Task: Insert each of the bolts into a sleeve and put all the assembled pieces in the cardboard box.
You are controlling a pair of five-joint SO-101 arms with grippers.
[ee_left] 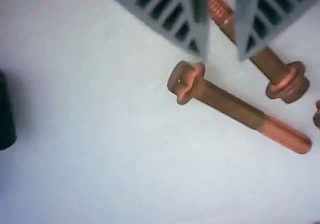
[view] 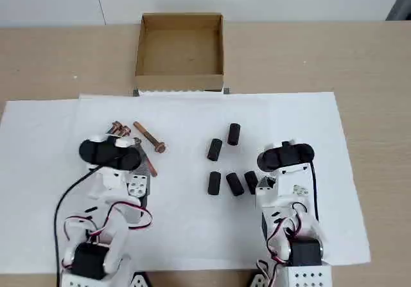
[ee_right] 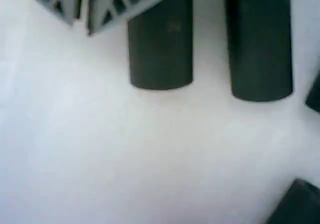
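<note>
Straddling a bolt [ee_left: 272, 66] with jaws spread, the left gripper [ee_left: 222, 51] isn't lined up to close squarely on the shank between them.

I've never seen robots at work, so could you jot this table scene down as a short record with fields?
Cardboard box: empty, beyond the white paper
Bolts: several, loose on the paper, none in a sleeve
Sleeves: five, black, loose, mid-paper
Left pincer: open, above a bolt
Right pincer: shut, empty, beside the sleeves
</note>
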